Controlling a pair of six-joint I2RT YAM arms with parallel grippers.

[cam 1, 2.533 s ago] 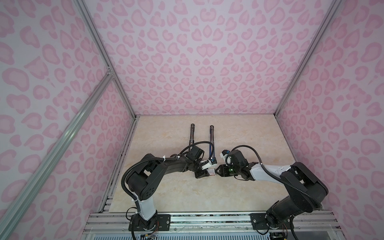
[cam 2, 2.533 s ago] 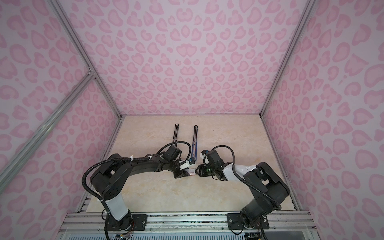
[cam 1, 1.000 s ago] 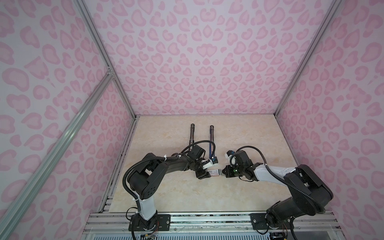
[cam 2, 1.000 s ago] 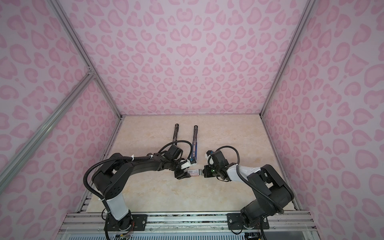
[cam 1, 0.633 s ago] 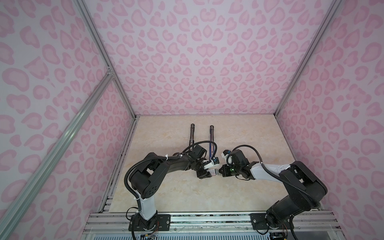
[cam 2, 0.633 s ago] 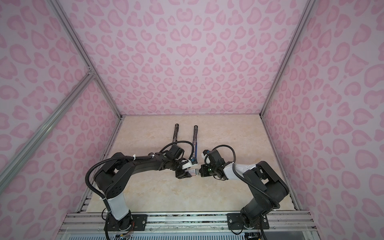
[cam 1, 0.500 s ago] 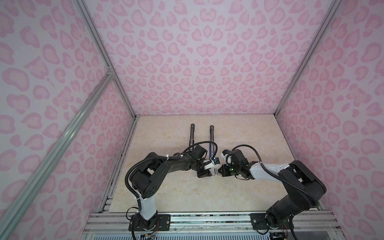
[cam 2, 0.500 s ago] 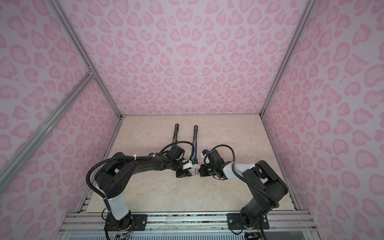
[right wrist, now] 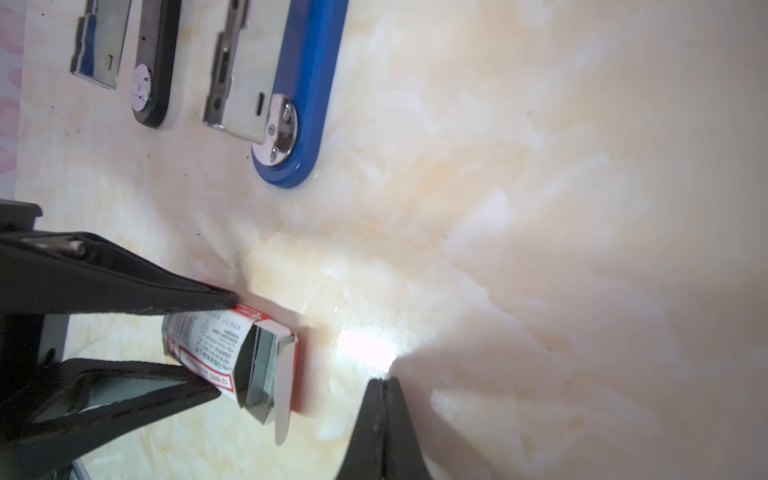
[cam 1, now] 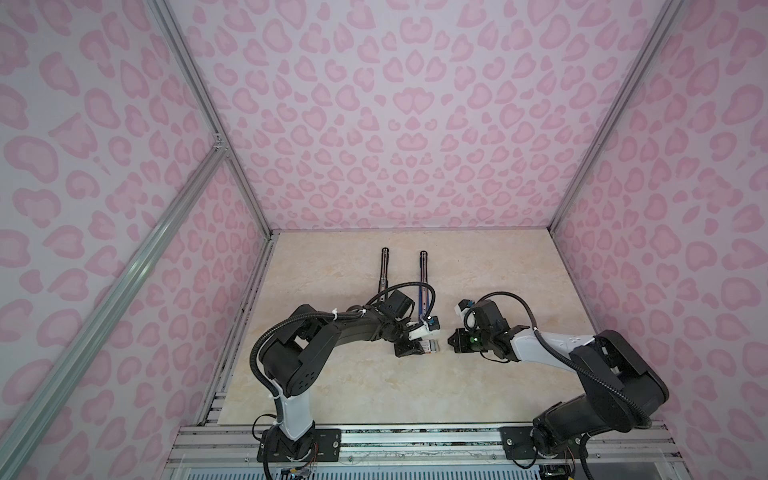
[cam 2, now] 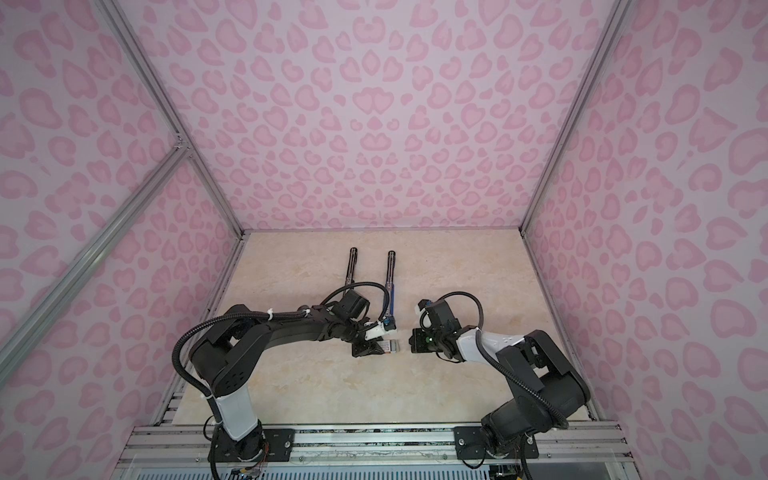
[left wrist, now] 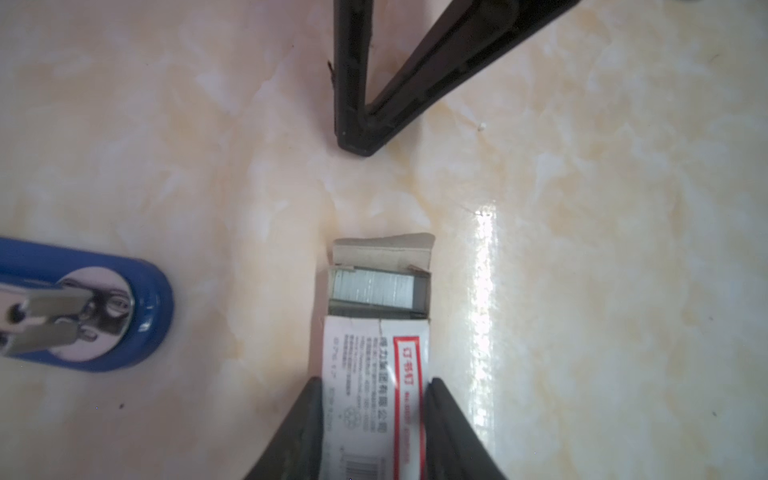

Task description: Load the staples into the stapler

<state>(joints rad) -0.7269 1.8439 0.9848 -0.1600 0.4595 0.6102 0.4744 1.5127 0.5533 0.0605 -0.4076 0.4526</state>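
Wrist views alone reveal staples (left wrist: 374, 286) inside the box (left wrist: 370, 345) the left end effector (left wrist: 374, 382) pinches; right end effector (right wrist: 384, 380) pressed together.

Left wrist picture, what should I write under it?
The left gripper holds the staple box, staples peeking out, near the blue stapler.

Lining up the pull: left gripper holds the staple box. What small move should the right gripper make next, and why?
Probably open the right gripper and ease toward the staples: it's shut, just short of the exposed block, while the left gripper clamps the box sleeve.
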